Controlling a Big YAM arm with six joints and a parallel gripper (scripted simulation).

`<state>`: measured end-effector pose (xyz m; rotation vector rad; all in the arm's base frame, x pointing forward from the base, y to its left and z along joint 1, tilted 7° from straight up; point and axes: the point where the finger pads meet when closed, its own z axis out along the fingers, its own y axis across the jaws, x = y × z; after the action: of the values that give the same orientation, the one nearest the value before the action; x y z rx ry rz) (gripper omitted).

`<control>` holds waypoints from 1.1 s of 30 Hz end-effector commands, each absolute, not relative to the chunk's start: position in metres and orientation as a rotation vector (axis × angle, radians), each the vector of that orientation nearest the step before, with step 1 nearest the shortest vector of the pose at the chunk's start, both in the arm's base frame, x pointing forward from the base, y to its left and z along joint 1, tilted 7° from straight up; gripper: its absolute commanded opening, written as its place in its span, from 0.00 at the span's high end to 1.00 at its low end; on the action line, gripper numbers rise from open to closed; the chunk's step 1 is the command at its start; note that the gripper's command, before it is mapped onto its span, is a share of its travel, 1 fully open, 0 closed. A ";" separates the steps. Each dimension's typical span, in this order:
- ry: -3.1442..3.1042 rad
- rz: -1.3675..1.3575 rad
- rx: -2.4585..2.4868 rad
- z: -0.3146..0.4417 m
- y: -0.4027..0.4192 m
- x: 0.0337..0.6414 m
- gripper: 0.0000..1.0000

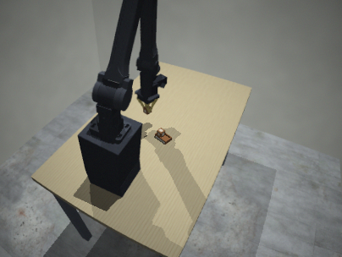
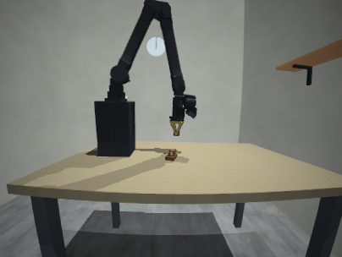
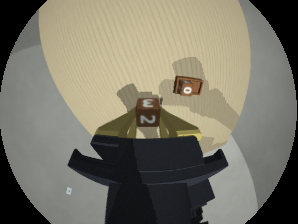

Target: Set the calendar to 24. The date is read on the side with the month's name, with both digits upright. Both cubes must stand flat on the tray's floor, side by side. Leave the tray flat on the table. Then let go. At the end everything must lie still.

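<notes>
My gripper (image 1: 146,110) (image 2: 176,132) (image 3: 147,110) is shut on a brown cube (image 3: 148,104) and holds it in the air above the table. In the wrist view the cube shows a white 3 on one face and a white 2 on the face nearer the gripper, both turned on their sides. The small brown tray (image 1: 166,139) (image 2: 170,159) (image 3: 199,86) rests on the table, below and away from the gripper. Another cube (image 1: 161,132) (image 2: 172,153) (image 3: 187,90) is at one end of it, with a 0 in the wrist view. The month's name cannot be read.
The arm's black base block (image 1: 111,162) (image 2: 115,128) stands on the wooden table (image 1: 216,110) (image 2: 254,169). An orange shelf (image 2: 322,55) is on the wall at the right in the exterior view. The arm's shadow falls across the tray.
</notes>
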<state>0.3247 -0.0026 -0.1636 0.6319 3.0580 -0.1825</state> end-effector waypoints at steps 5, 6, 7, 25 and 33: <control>3.019 -0.175 0.684 -0.159 -0.003 0.343 0.75; 3.019 -0.175 0.684 -0.160 -0.003 0.343 0.75; 3.020 -0.176 0.684 -0.161 -0.003 0.343 0.75; 3.023 -0.175 0.664 -0.212 -0.012 0.340 0.75; 3.027 -0.177 0.664 -0.244 -0.016 0.336 0.75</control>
<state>0.3182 -0.0121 -0.2430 0.6871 3.0649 -0.1926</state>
